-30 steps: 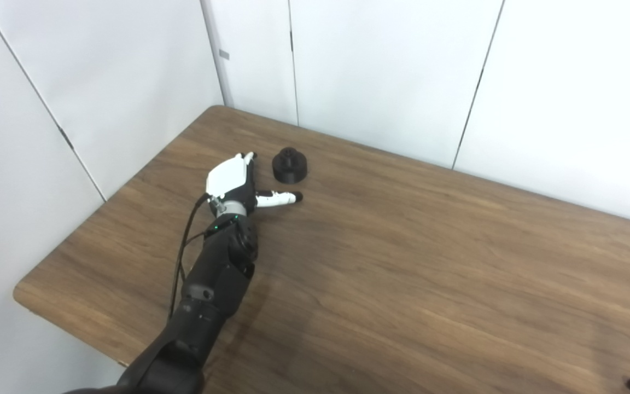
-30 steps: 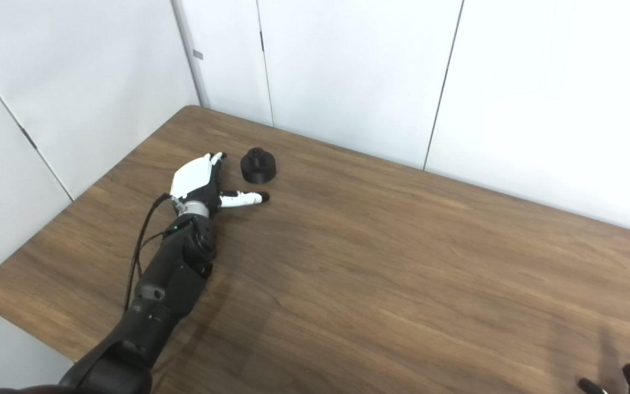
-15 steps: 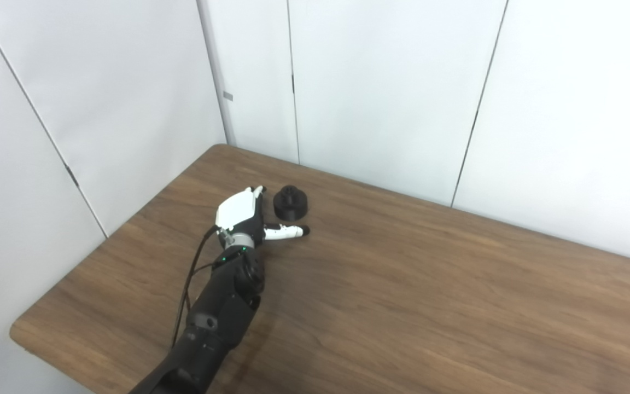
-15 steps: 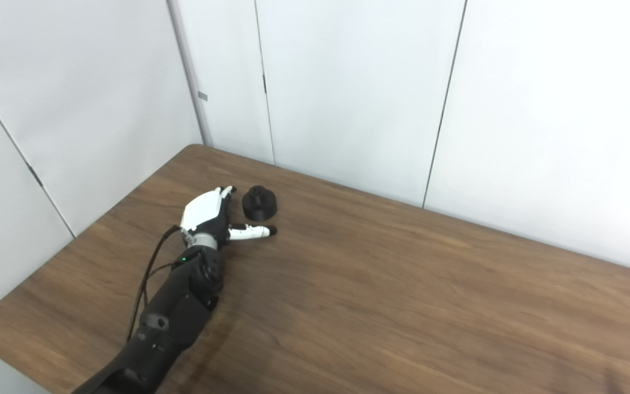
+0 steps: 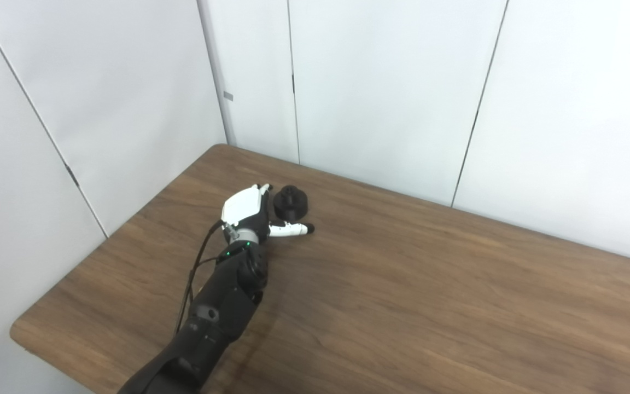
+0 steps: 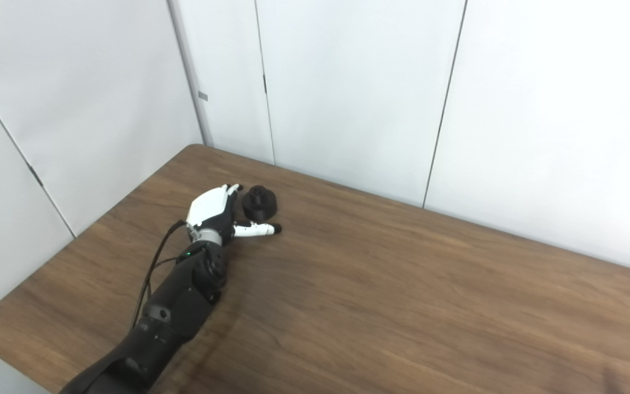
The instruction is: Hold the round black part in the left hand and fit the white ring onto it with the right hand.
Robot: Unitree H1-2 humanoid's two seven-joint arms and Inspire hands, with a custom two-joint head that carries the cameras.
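Observation:
The round black part [image 5: 291,203] stands on the wooden table [image 5: 430,284] near its far left corner. My left hand [image 5: 250,213], white-backed with black palm, lies open right beside it on its left. The fingers [image 5: 263,190] reach along the part's left side and the thumb [image 5: 292,230] stretches out just in front of it. The part sits between thumb and fingers, not lifted. In the right eye view the same part [image 6: 259,203] and left hand [image 6: 216,212] show. No white ring is visible. My right hand is out of view.
White wall panels [image 5: 391,82] close off the table at the back and left. The table's left corner edge [image 5: 19,334] is near my forearm [image 5: 222,301]. Bare wood stretches to the right.
The camera tilted up between the earliest frames and now. My left hand has slid forward and right, closing in on the black part. The right hand's fingertips dropped out of view.

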